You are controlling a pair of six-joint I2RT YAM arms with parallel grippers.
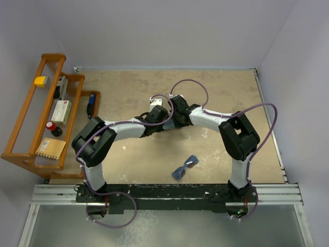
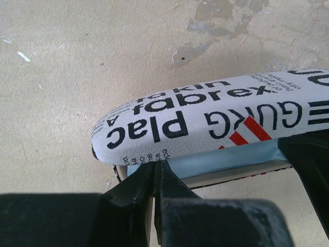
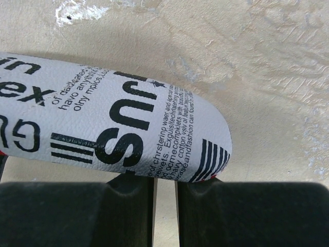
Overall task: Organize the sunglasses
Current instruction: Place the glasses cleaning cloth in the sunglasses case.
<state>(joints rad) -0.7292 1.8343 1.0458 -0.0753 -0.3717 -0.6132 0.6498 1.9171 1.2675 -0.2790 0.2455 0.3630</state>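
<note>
The sunglasses (image 1: pixel 185 166), blue-lensed with dark-blue arms, lie alone on the table near the front, right of centre. The glasses case (image 2: pixel 205 123), white with black print and red marks, sits mid-table between both grippers; it also shows in the right wrist view (image 3: pixel 113 128). Its lid is slightly raised, and the light-blue cloth (image 2: pixel 226 157) shows in the gap. My left gripper (image 2: pixel 157 167) is shut at the case's edge by the cloth. My right gripper (image 3: pixel 165 180) is nearly shut at the case's other end, its fingertips hidden under the case. In the top view the arms hide the case.
A wooden rack (image 1: pixel 23 135) with several small items stands along the left table edge. A metal rail (image 1: pixel 164 191) carrying the arm bases runs along the front. White walls close in the back and both sides.
</note>
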